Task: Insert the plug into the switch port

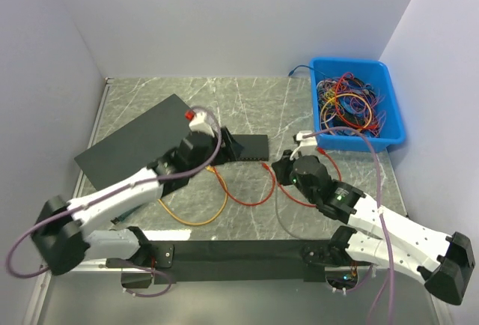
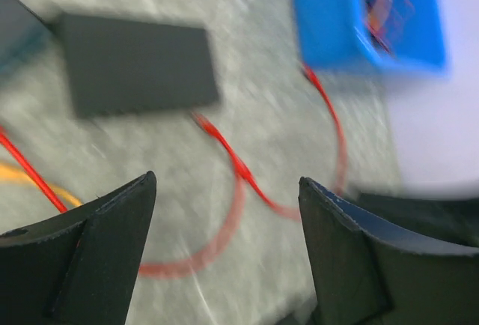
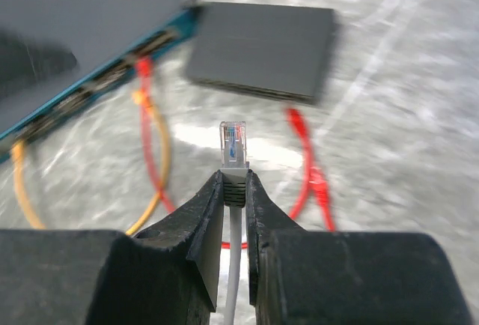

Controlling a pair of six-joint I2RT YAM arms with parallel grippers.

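Observation:
A clear plug (image 3: 233, 141) on a thin white cable sticks up between the fingers of my right gripper (image 3: 235, 179), which is shut on the plug's grey boot. Ahead of it to the left lies the flat black switch (image 3: 67, 18). Its teal port face (image 3: 97, 81) has a red and an orange cable plugged in. In the top view the switch (image 1: 135, 149) lies at the left, and the right gripper (image 1: 281, 168) hovers to its right. My left gripper (image 2: 226, 179) is open and holds nothing. It hangs over a red cable (image 2: 239, 168) near the switch's right end (image 1: 228, 147).
A small black box (image 1: 252, 147) lies between the two grippers, with a red cable (image 1: 247, 199) looping out in front of it. An orange cable (image 1: 191, 220) curls near the front. A blue bin (image 1: 393, 108) with several tangled cables stands at the back right.

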